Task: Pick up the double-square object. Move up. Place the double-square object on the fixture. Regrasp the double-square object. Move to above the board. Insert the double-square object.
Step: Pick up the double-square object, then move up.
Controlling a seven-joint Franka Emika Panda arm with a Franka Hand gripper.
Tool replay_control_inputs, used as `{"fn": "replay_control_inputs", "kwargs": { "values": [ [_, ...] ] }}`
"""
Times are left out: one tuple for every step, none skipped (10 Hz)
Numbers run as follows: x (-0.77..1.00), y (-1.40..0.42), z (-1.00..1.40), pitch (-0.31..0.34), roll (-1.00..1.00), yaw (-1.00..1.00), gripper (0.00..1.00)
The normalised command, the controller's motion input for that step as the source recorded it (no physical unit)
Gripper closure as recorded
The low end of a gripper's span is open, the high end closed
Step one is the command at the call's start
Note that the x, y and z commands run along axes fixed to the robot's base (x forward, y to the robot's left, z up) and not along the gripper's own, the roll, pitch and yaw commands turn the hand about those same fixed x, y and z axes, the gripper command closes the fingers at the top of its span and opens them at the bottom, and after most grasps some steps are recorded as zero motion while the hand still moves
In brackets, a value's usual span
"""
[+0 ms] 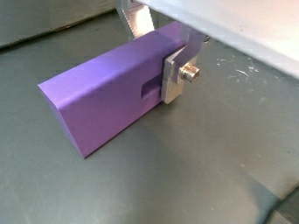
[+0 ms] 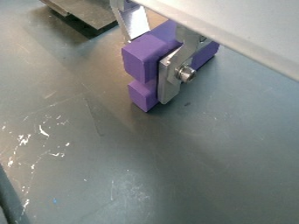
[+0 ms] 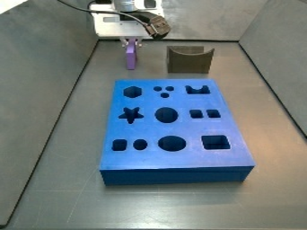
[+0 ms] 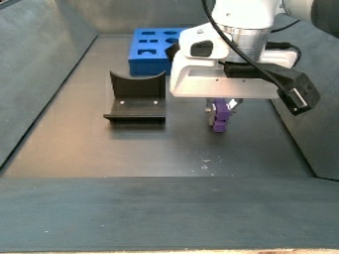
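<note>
Clamping the double-square object (image 2: 149, 73) between its 2 fingers (image 2: 176, 77), your gripper (image 3: 129, 42) stood at the floor just beside the fixture (image 3: 188, 60); its long axis lay flat, you had not yet lifted it.

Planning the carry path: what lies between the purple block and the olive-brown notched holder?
Only bare grey floor, in a side view. The gripper holds the purple block; the holder stands apart.

A robotics lab test cell: grey walled enclosure floor (image 3: 48, 135), blue board (image 3: 174, 126), fixture (image 3: 188, 59), gripper (image 4: 228, 105) overhead.
</note>
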Motion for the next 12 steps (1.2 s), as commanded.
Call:
{"fn": "replay_control_inputs", "kwargs": {
  "values": [
    [0.0,0.0,0.0,0.0,0.0,0.0,1.0],
    [0.0,0.0,0.0,0.0,0.0,0.0,1.0],
    [0.0,0.0,0.0,0.0,0.0,0.0,1.0],
    [0.0,0.0,0.0,0.0,0.0,0.0,1.0],
    [0.0,0.0,0.0,0.0,0.0,0.0,1.0],
    [0.0,0.0,0.98,0.0,0.0,0.0,1.0],
    [-0.01,-0.06,0.96,0.011,-0.01,0.0,1.0],
    [-0.04,-0.05,0.88,0.041,-0.01,0.0,1.0],
    [-0.03,-0.02,0.73,0.06,0.01,-0.01,1.0],
    [-0.02,-0.01,0.6,0.064,0.03,-0.01,1.0],
    [-0.03,0.0,0.41,0.066,0.05,-0.02,1.0],
    [-0.03,0.0,0.33,0.064,0.06,-0.02,1.0]
  ]
}}
